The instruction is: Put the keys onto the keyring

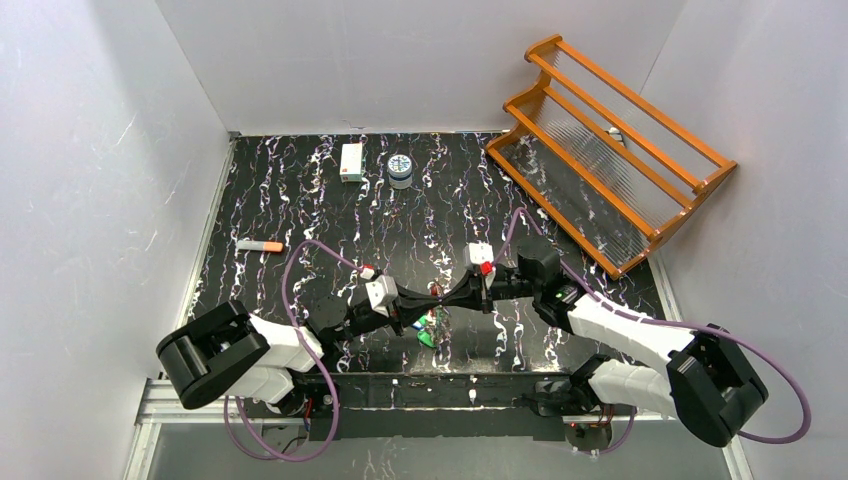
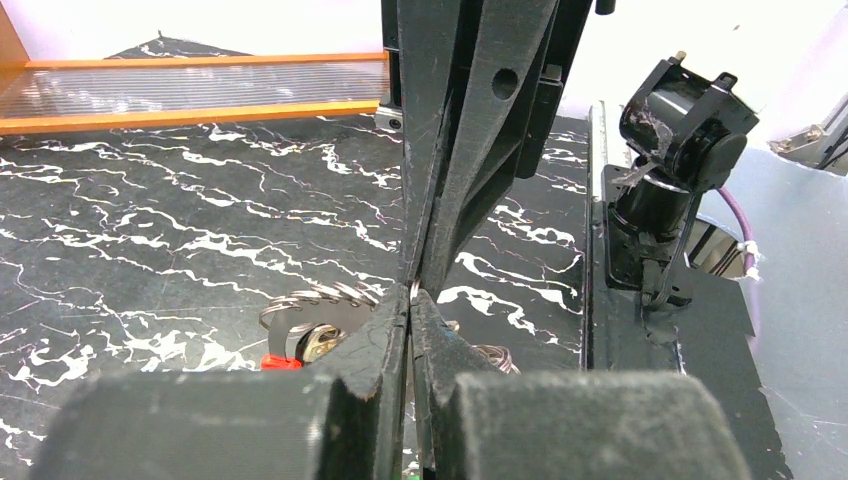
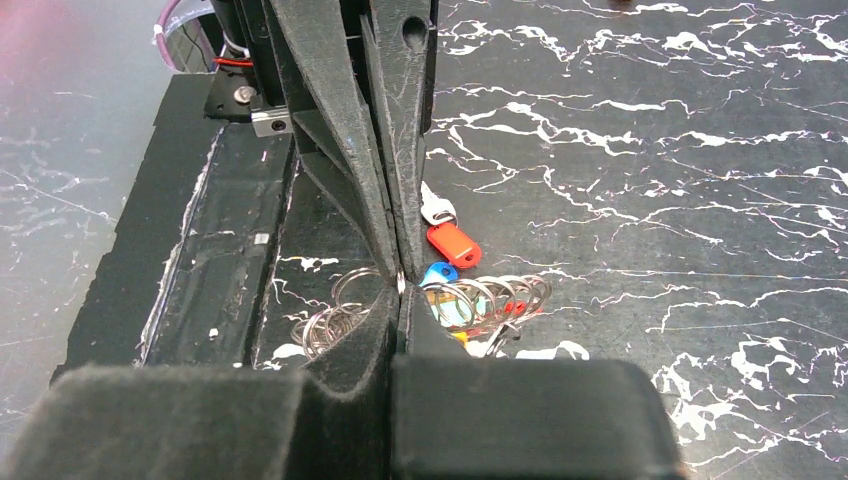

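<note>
Left gripper (image 1: 424, 297) and right gripper (image 1: 452, 292) meet tip to tip above the marbled black table (image 1: 300, 200) in the overhead view, with the keyring (image 1: 432, 320) and its bright-capped keys (image 1: 428, 337) dangling just under the junction. From the left wrist, both pairs of jaws are pressed narrow, and a glint of silver wire sits at the pinch. I judge that wire to be the ring, whose coiled loops (image 2: 320, 296) fan out to the left. From the right wrist, the closed tips bite the same glint, while a red-capped key (image 3: 453, 244), a blue-capped key (image 3: 438, 272) and thin springy coils (image 3: 490, 295) hang just beyond. Threading well probably means keeping one pinch firm and easing the split wire apart gently, since smooth, slippery metal could twist free of the matte black fingers.
</note>
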Tool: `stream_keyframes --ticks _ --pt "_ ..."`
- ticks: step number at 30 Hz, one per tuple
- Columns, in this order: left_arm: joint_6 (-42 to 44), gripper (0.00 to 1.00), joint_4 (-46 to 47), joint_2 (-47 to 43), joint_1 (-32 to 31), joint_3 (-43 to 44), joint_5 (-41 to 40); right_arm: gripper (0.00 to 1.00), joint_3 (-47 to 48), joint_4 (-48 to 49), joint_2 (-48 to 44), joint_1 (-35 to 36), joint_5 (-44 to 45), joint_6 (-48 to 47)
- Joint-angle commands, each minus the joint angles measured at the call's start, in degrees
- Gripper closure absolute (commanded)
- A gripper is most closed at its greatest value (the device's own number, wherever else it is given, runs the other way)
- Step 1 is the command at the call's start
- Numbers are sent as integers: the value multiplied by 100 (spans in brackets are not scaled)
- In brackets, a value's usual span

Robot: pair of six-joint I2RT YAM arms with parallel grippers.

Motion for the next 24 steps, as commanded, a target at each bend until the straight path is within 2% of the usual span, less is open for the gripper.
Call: stream_keyframes --ticks 1,3,4,8,11,17,24 --pt "40 100 1146 -226 -11 -29 -17 99 177 -34 5 -10 11 -110" --pt "62 100 1148 -257 -11 -54 -73 99 204 -229 -59 -9 93 -225" --pt "79 97 1148 -275 -11 -75 -106 99 217 -356 -106 -2 144 -282" --pt "222 76 1097 -421 -11 -150 -284 99 371 -920 -254 -10 331 -520" --pt "429 66 812 -651 -11 -179 -388 99 604 -1491 -210 -6 458 -693" --pt "1154 57 -655 -1338 -7 -60 -595 99 1059 -2656 100 -9 775 -854" --pt "1908 55 -2608 -2048 -4 252 -448 99 1602 -3840 404 68 1337 -1135"
